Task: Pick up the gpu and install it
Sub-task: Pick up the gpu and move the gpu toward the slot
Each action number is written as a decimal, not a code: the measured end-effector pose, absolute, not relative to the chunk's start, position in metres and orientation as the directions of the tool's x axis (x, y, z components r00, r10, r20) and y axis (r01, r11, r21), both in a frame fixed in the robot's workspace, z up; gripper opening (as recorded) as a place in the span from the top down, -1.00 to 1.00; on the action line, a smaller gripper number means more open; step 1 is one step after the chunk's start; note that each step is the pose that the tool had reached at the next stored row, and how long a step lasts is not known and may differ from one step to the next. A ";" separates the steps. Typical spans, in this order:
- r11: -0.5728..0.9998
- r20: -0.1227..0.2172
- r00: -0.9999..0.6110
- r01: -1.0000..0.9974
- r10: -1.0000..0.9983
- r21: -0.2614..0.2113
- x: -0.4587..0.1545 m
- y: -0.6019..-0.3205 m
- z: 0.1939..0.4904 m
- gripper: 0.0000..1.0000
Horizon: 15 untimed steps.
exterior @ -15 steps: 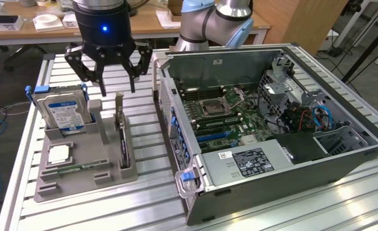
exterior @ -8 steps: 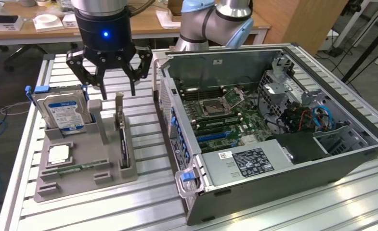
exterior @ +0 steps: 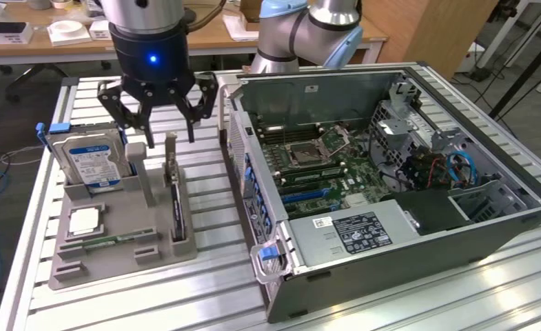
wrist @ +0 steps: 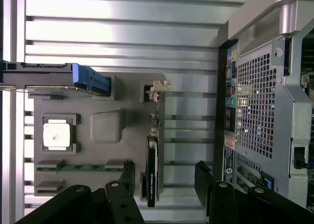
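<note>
Nothing gripped yet: gripper [exterior: 162, 127] jaws spread wide and empty, just above the gpu [exterior: 176, 200]. Stands on edge in a slot of the grey holder [exterior: 109, 265], left of centre in the exterior frame, beside the open computer case [exterior: 417, 276]. Sits nearer one finger in the wrist view. Likely risks: closing off-centre and tilting or jamming the thin card; clipping the nearby hard drive [exterior: 88, 162]
</note>
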<state>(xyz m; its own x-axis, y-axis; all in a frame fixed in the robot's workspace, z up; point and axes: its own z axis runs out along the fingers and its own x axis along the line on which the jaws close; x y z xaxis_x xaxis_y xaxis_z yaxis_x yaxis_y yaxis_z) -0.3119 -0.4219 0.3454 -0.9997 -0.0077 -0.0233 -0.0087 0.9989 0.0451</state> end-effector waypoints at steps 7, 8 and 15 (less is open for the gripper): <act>0.999 -0.023 -1.000 -0.009 -0.008 0.045 -0.312 -0.423 0.337 -0.21; 0.999 -0.023 -1.000 -0.009 -0.008 0.045 -0.312 -0.423 0.337 -0.21; 0.999 -0.023 -1.000 -0.009 -0.008 0.045 -0.312 -0.434 0.333 -0.21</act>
